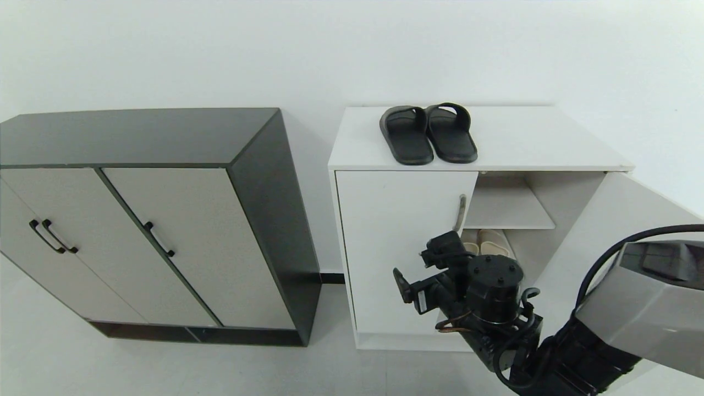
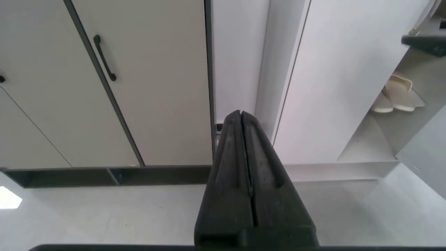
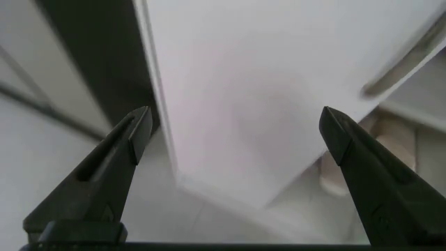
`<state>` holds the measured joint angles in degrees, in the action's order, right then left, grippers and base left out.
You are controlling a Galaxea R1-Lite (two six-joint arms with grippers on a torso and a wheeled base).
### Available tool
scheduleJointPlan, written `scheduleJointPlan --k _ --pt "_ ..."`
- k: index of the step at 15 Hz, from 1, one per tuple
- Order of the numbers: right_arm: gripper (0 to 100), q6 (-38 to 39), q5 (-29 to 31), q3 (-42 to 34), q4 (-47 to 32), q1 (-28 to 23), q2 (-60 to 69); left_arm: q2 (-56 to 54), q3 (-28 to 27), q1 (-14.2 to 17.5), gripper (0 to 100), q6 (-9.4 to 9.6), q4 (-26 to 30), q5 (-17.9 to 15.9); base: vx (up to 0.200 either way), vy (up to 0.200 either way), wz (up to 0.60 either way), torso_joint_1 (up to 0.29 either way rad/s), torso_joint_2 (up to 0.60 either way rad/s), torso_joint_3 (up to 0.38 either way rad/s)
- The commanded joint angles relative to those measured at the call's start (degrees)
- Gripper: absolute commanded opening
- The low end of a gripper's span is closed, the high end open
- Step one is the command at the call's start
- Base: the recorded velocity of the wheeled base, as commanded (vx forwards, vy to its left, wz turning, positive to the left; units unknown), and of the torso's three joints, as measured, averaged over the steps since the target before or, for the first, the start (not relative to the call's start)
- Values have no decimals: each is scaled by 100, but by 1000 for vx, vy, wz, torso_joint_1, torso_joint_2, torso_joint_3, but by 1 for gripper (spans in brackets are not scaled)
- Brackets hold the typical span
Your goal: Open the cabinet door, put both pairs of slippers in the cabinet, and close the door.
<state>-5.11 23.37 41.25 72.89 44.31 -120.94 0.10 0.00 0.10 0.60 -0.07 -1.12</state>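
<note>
A pair of black slippers (image 1: 428,133) lies on top of the white cabinet (image 1: 528,137). The cabinet's right door (image 1: 610,225) stands swung open and its left door (image 1: 396,231) is closed. A pair of beige slippers (image 1: 487,242) (image 2: 397,94) rests on the lower shelf inside. My right gripper (image 1: 421,265) (image 3: 235,115) hangs open in front of the closed left door, low down near the opening, holding nothing. My left gripper (image 2: 240,122) is shut and empty, low above the floor, pointing at the gap between the two cabinets.
A dark cabinet (image 1: 165,137) with pale doors and black handles (image 1: 159,239) stands to the left against the wall. An upper shelf (image 1: 509,209) sits inside the white cabinet. Pale floor (image 1: 165,368) lies in front of both cabinets.
</note>
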Motion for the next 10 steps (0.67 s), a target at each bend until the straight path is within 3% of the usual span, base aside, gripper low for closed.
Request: scheduleJointPlan --k 1,6,7,10 --pt "100 502 27 225 -1462 253 959 -1 0 -1 0 2 -1 -2 0 0 0 0 0 0" --pt "100 1328 616 1500 -4309 535 1960 -1 0 -1 0 28 -1 -20 0 0 0 0 0 0" --pt "100 1363 906 1737 -4626 666 2136 -1 0 -1 0 37 -1 -20 0 0 0 0 0 0" --pt "100 1337 1469 1904 -4591 825 2215 -1 0 -1 0 28 -1 -20 0 0 0 0 0 0"
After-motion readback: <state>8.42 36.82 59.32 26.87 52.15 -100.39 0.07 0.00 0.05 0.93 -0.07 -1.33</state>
